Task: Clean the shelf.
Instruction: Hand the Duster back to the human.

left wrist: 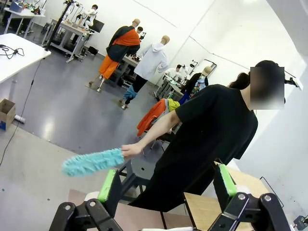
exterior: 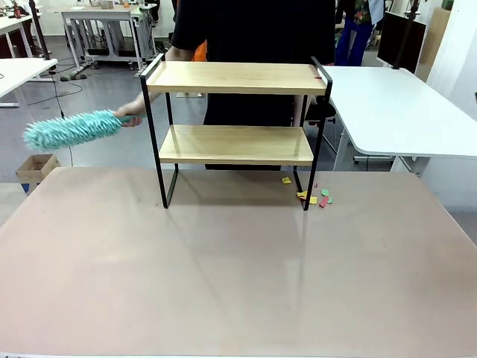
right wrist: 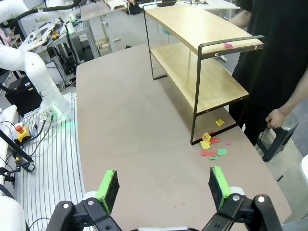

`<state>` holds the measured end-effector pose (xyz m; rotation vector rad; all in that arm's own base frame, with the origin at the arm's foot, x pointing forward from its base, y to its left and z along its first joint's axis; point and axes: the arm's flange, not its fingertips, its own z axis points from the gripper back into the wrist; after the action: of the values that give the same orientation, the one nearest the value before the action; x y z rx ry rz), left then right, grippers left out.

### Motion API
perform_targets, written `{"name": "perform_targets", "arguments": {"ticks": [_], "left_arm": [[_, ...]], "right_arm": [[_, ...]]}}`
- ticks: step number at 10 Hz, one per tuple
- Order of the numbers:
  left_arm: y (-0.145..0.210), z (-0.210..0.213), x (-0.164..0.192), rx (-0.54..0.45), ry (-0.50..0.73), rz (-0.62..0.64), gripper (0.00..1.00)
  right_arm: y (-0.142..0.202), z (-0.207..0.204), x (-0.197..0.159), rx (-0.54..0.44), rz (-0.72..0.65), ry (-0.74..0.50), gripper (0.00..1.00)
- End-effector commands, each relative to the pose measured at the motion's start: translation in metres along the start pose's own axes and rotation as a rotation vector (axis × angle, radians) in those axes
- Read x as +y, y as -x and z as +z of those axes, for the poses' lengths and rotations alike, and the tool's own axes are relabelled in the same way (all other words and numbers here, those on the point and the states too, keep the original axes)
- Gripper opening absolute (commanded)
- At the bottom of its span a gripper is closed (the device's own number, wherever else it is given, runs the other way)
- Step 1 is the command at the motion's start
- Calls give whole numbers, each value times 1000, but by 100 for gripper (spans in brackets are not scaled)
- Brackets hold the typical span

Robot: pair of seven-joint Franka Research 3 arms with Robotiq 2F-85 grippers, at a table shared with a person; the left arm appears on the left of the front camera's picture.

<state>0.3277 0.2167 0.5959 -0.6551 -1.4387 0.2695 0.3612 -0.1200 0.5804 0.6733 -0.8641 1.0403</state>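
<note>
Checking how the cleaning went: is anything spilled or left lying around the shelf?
Yes. Small coloured paper scraps lie scattered on the table by the shelf leg, and one pink scrap sits on its top board.

Before me, brown desk [exterior: 223, 268] carries the shelf [exterior: 235, 78]. Coloured paper scraps [exterior: 317, 197] lie on the desk by its right legs; one pink scrap [right wrist: 228, 45] on its top board.

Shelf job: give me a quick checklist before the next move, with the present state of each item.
1. Two-tier wooden shelf with black metal frame upright on the table: ok.
2. Top board clean: not ok, a pink paper scrap lies at its end.
3. Brown table clean: not ok, coloured paper scraps by the shelf's leg.
4. Left gripper open, empty: ok.
5. Right gripper open, empty: ok.
6. Person's hand holds the teal fluffy duster off the shelf: ok.
</note>
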Motion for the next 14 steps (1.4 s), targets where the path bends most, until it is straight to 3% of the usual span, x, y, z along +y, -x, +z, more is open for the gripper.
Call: {"name": "perform_targets", "arguments": {"ticks": [1,14], "left_arm": [[2,-1,-1,-17,-2,3,100],[2,-1,-1,-17,-2,3,100]], "right_arm": [[-1,2,1,-4,17,1,100],[-1,2,1,-4,17,1,100]]}}
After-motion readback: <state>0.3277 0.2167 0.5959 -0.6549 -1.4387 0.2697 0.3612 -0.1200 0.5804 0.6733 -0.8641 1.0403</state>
